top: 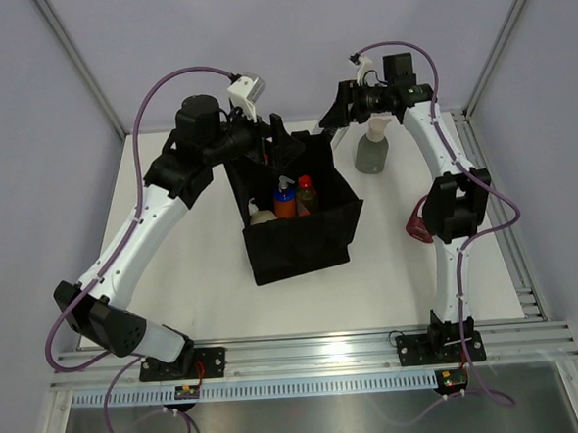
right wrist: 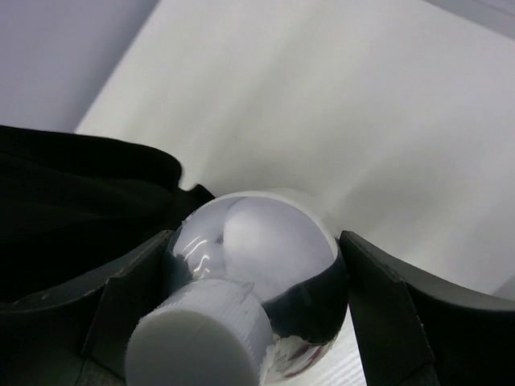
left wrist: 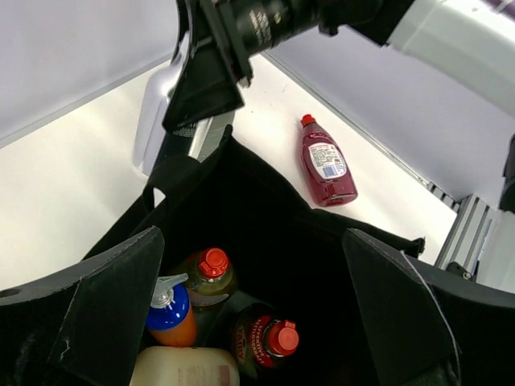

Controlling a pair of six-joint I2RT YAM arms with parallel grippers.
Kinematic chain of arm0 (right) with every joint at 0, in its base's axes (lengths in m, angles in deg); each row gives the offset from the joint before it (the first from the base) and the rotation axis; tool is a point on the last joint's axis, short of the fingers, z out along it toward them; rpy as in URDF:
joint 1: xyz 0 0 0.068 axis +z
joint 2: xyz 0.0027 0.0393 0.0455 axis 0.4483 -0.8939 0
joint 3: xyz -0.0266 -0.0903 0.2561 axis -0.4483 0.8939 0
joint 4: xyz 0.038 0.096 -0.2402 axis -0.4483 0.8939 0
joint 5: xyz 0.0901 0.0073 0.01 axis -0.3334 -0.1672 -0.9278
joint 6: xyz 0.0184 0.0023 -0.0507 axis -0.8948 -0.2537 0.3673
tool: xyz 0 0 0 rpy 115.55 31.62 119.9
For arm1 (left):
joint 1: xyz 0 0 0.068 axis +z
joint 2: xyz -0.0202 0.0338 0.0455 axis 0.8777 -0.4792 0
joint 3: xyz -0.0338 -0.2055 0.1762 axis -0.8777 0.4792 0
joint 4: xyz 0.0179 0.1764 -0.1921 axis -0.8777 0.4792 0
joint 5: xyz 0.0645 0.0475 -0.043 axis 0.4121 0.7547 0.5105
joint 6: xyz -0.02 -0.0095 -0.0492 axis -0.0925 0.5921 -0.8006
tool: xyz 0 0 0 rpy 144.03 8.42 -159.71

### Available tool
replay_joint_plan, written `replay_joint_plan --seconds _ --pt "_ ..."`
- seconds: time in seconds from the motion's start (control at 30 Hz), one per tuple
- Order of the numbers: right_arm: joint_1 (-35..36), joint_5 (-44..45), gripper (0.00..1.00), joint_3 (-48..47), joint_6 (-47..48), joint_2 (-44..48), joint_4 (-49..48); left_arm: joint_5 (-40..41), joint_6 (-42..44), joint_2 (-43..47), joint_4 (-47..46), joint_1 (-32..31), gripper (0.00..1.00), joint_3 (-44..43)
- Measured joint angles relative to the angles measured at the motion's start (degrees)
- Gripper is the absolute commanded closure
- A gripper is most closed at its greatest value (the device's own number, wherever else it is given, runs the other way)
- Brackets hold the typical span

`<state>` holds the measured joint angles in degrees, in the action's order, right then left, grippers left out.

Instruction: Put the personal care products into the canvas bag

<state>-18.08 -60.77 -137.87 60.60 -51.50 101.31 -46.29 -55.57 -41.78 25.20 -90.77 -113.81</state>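
The black canvas bag [top: 301, 247] stands open mid-table. Inside it stand an orange blue-capped bottle [left wrist: 170, 315], a yellow red-capped bottle [left wrist: 211, 272], another dark red-capped bottle [left wrist: 269, 342] and a cream bottle [left wrist: 183, 368]. My left gripper [left wrist: 257, 322] hangs open and empty over the bag's mouth. My right gripper [right wrist: 253, 281] is shut on the small clear white-capped bottle [right wrist: 265, 241], just past the bag's far edge [right wrist: 72, 185]. The grey-green pump bottle [top: 371, 153] stands on the table right of the bag. The flat dark red bottle [left wrist: 326, 165] lies on the table.
In the top view the dark red bottle [top: 417, 223] is half hidden behind my right arm [top: 455, 206]. Aluminium frame rails [top: 529, 290] border the white table on the right and the front.
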Motion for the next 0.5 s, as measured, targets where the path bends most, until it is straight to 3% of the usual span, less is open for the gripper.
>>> replay_joint_plan --seconds 0.5 --pt "-2.3 -2.6 1.0 -3.9 -14.8 7.3 -7.0 4.3 1.9 -1.1 -1.6 -1.0 0.01 -1.2"
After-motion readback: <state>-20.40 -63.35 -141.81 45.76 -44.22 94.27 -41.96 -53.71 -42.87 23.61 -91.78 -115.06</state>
